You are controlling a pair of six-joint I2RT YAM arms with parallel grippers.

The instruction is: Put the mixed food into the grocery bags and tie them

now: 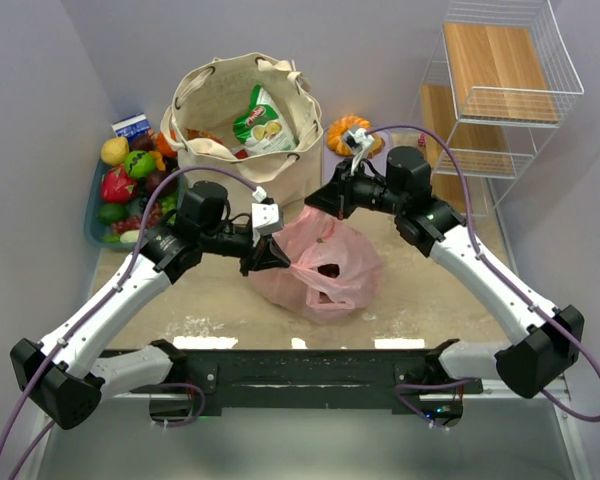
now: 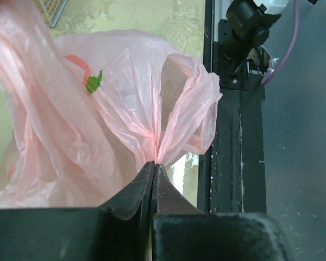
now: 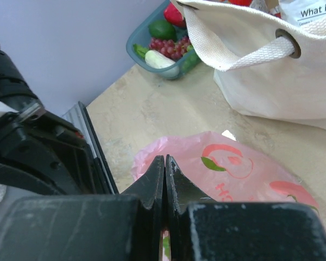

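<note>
The pink bag (image 1: pixel 320 268) is lying at the centre of the table (image 1: pixel 210 300), between the two grippers and just in front of the canvas tote (image 1: pixel 220 110).

The left gripper (image 2: pixel 154 165) is clamping a gathered handle loop at the bag's left side. The film is fanning out from the closed fingertips.

The right gripper (image 3: pixel 164 159) is sitting at the bag's far upper edge with its jaws pressed together. A sliver of pink film is showing between the fingers low in the right wrist view, so it is gripping the bag there as well.

The canvas tote is standing upright, with a green snack packet (image 1: pixel 263 122) poking out of its mouth. An orange ring cake (image 1: pixel 337 133) is resting to the right of the tote, partly masked by the right wrist.

The contents of the pink bag are showing only as something dark through a gap in the film. The left arm is partly covering the fruit tray (image 1: pixel 92 212) at far left.
</note>
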